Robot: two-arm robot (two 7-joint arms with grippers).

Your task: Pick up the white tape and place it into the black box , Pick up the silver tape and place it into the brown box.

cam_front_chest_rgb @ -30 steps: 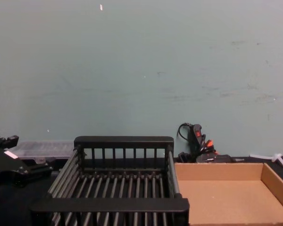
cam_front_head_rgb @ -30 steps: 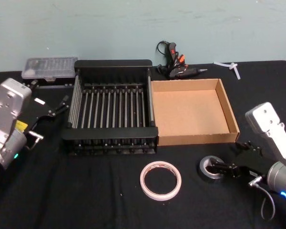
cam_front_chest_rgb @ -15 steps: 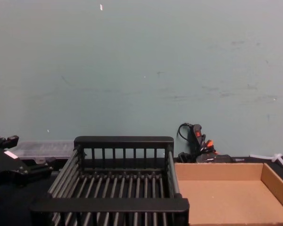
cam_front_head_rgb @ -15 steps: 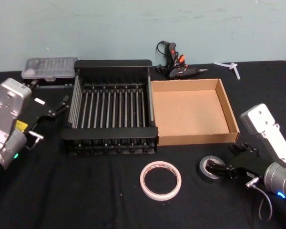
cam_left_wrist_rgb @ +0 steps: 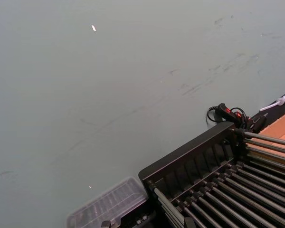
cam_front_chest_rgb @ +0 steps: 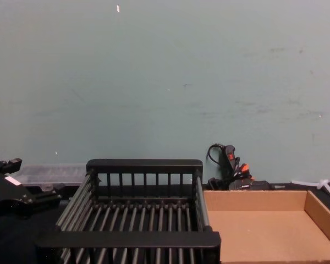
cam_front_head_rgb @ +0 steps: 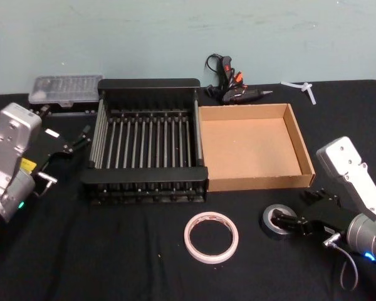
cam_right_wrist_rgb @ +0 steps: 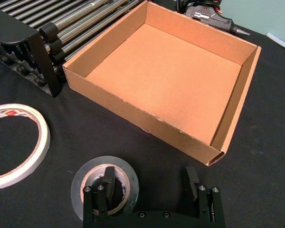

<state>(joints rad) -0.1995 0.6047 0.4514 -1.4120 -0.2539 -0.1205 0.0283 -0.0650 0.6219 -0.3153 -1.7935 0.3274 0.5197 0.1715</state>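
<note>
From the head camera, the right gripper (cam_front_head_rgb: 299, 212) is sitting low on the black tablecloth (cam_front_head_rgb: 113, 263), its fingers spread apart with one finger dipping into the centre hole of the silver tape (cam_front_head_rgb: 276, 221) and the other outside the roll; nothing is clamped. The roll is lying flat just in front of the brown box (cam_front_head_rgb: 255, 148). The white tape (cam_front_head_rgb: 211, 236) is lying flat to its left, in front of the black box (cam_front_head_rgb: 147, 147), untouched. The left gripper (cam_front_head_rgb: 76, 143) is hanging idle beside the black box's left wall, its fingers spread wide, though they are hard to make out. A clear plastic case (cam_front_head_rgb: 65, 89), a glue gun (cam_front_head_rgb: 233, 88) and a white plastic piece (cam_front_head_rgb: 300, 87) are lying along the back edge under a pale green wall (cam_front_head_rgb: 175, 31).

The left wrist camera is looking mostly at the wall (cam_left_wrist_rgb: 109, 85), with the black box (cam_left_wrist_rgb: 213, 175) cut off at the frame edge and the clear case (cam_left_wrist_rgb: 109, 205) beside it.

The right wrist camera is showing the two fingers (cam_right_wrist_rgb: 108, 179) apart, one inside the silver tape (cam_right_wrist_rgb: 104, 187), the other on bare cloth. The white tape (cam_right_wrist_rgb: 19, 142) is cut off at the edge; the brown box (cam_right_wrist_rgb: 164, 76) is standing empty.

From the chest camera, the black box (cam_front_chest_rgb: 146, 165) and brown box (cam_front_chest_rgb: 264, 231) are sitting side by side, touching; both tapes are hidden below the frame. The left gripper (cam_front_chest_rgb: 36, 198) is showing dark at the left edge.
</note>
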